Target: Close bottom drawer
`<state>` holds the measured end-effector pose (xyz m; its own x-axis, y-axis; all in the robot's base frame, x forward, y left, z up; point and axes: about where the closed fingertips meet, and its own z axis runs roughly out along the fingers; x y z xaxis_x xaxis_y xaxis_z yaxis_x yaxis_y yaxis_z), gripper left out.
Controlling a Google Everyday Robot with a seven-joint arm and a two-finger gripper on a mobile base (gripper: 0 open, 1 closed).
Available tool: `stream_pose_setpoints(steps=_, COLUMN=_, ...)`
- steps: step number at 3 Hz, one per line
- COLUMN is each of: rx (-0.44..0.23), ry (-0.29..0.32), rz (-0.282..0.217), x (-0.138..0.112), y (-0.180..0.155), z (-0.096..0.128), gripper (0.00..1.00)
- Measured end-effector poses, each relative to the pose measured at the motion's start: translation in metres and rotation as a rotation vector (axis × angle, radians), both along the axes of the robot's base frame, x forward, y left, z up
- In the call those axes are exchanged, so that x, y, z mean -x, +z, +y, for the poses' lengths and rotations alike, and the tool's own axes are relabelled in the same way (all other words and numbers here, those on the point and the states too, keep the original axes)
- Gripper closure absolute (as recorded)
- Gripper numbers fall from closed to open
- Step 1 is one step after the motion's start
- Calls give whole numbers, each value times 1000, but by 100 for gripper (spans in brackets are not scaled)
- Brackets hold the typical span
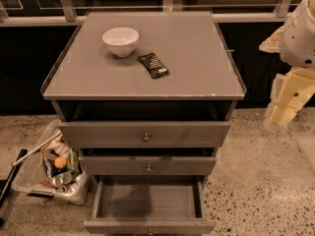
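The bottom drawer (147,200) of the grey cabinet is pulled far out, showing its plain grey inside. Its thin front panel (147,226) sits at the lower edge of the view, with the small knob barely showing there. Above it are the mid-sized drawer front (147,165) and the tallest top drawer front (144,134), each with a round metal knob. My gripper (288,100) hangs at the right edge of the view, beside the cabinet's right side and well above and to the right of the open drawer. It touches nothing.
A white bowl (120,41) and a dark snack packet (153,65) lie on the cabinet top (197,58). A clear bin of rubbish (54,168) stands on the speckled floor left of the cabinet. A dark railing wall runs behind.
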<state>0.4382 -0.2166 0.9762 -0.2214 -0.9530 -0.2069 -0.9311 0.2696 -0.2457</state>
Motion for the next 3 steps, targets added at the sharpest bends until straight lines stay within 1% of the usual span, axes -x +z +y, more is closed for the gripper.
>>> stream_pose_setpoints(steps=1, rx=-4, ry=2, rz=0, x=-1, y=-2, z=0, gripper=0)
stream_pose_setpoints(steps=2, rx=-18, ry=8, rz=21, x=2, y=-27, z=1, gripper=0)
stream_pose_setpoints(steps=3, rx=-55, ry=7, rz=49, x=8, y=-69, z=0, gripper=0)
